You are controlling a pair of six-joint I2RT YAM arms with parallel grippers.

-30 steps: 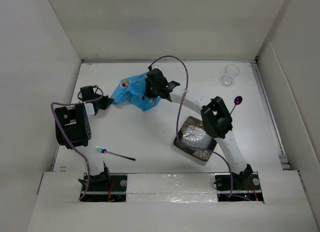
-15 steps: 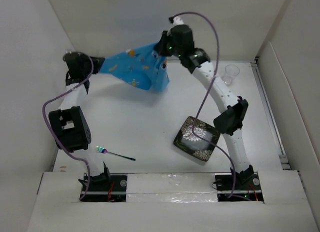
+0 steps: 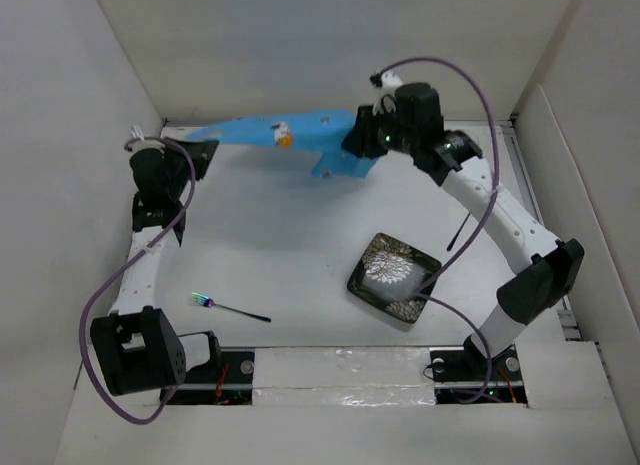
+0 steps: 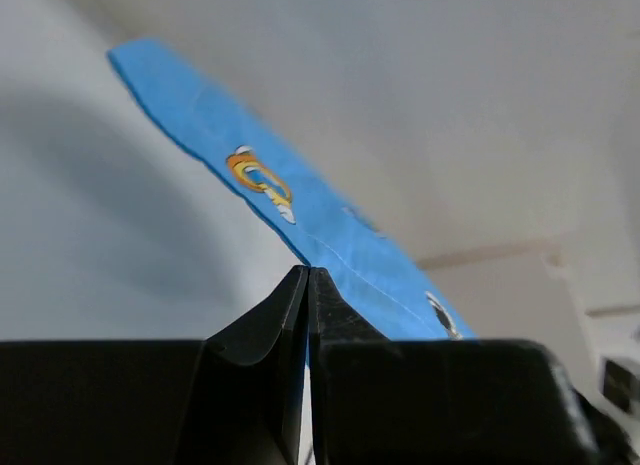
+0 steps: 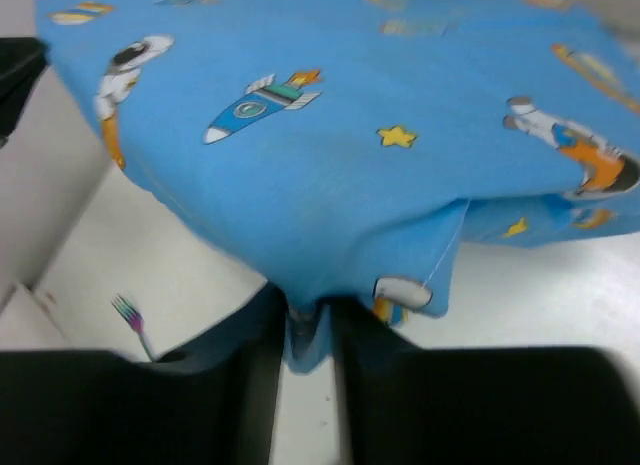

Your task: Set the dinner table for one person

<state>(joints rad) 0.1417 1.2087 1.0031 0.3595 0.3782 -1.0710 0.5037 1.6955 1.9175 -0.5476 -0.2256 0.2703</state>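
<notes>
Inside white walls, the white desk [image 3: 290, 255] lies below the left hand [image 4: 308, 277] and right hand [image 5: 305, 320], each pinched shut on opposite ends of the blue rocket-print cloth [image 3: 300, 130], stretching it taut, probably to lay it flat as a placemat.

No legible text or signs

Soft, matt blue cloth [image 3: 320, 127] printed with cartoon rockets, its hem stitched in pale thread, above the smooth, matt white dinner table [image 3: 290, 235], on which lie a fork [image 3: 228, 307] of shiny, iridescent metal and a glossy, dark patterned plate [image 3: 393, 278], all enclosed by plain matt white panels [image 3: 90, 135].
</notes>
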